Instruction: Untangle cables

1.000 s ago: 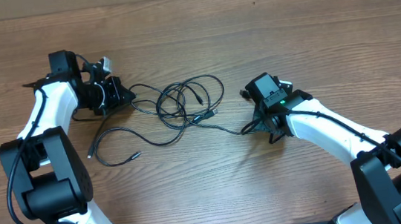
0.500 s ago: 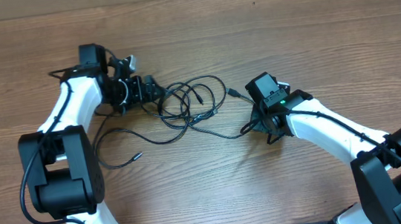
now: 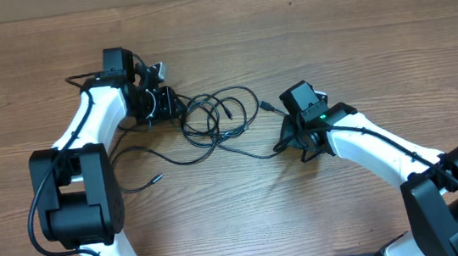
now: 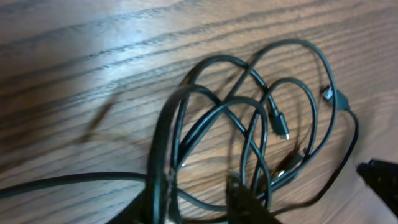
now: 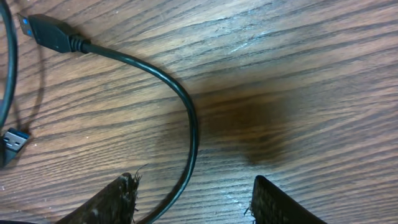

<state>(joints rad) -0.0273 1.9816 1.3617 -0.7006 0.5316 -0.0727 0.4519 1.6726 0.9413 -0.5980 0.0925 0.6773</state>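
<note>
Brown wood grain runs across the whole table (image 3: 356, 38), its streaks lying left to right under even light, with a soft dark shadow falling on the boards beneath the right wrist. A paler strip shows beyond the table's far edge at the top of the overhead view. The cables (image 3: 219, 116) lie on the table between the two arms, thin black cords bunched in overlapping loops nearer the left arm, with one strand trailing right and another curling down towards the left arm's base. The left hand (image 3: 168, 103) sits at the left edge of the bunch with strands running up between its fingers; the wrist view is blurred there, so I cannot tell whether it clamps them. The right hand (image 5: 193, 196) is spread wide, its fingers apart and low over the table, and a single strand passes between them. That strand curves up to a black USB plug (image 5: 46, 34). A second plug with a blue tongue (image 5: 13, 140) lies just beside the frame's left edge.
</note>
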